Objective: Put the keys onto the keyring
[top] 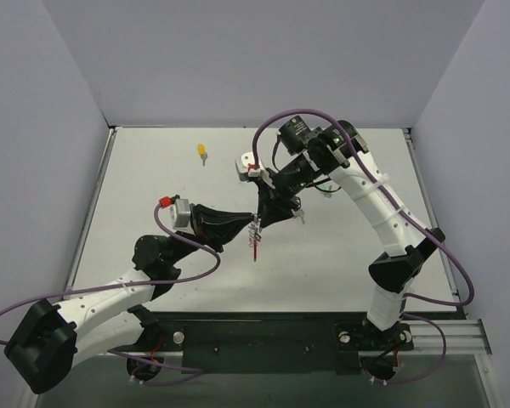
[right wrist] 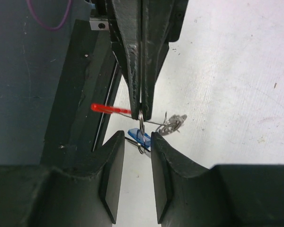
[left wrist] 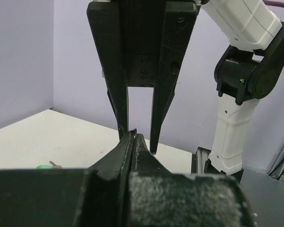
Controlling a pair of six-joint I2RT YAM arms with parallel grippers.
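The left gripper [right wrist: 141, 111] has its jaws tight together. They pinch the thin wire of the keyring [right wrist: 141, 124]. The ring hangs just under the tips of those jaws, up off the table [top: 153, 255]. Its red part [right wrist: 111, 109] sticks out to one side of the jaws. The little silver pieces [right wrist: 173, 124] dangle on the other side, a bit lower.

The right gripper [right wrist: 138, 142] meets the left one tip to tip. Its jaws are apart, one on each side of the ring's bottom. The blue key [right wrist: 138, 137] sits in the gap between them, right at the tips. It touches the bottom of the ring's wire. I cannot tell if the right jaws squeeze the key or only stand beside it. I also cannot tell if the key is on the ring.

In the left wrist view, the two right fingers [left wrist: 163, 94] reach down on both sides of the left jaws' tip.

The green key [left wrist: 47, 166] lies flat on the table, well off to one side of the left jaws. The yellow key [top: 202, 152] lies on the table too, well apart from both grippers and out toward the back wall.
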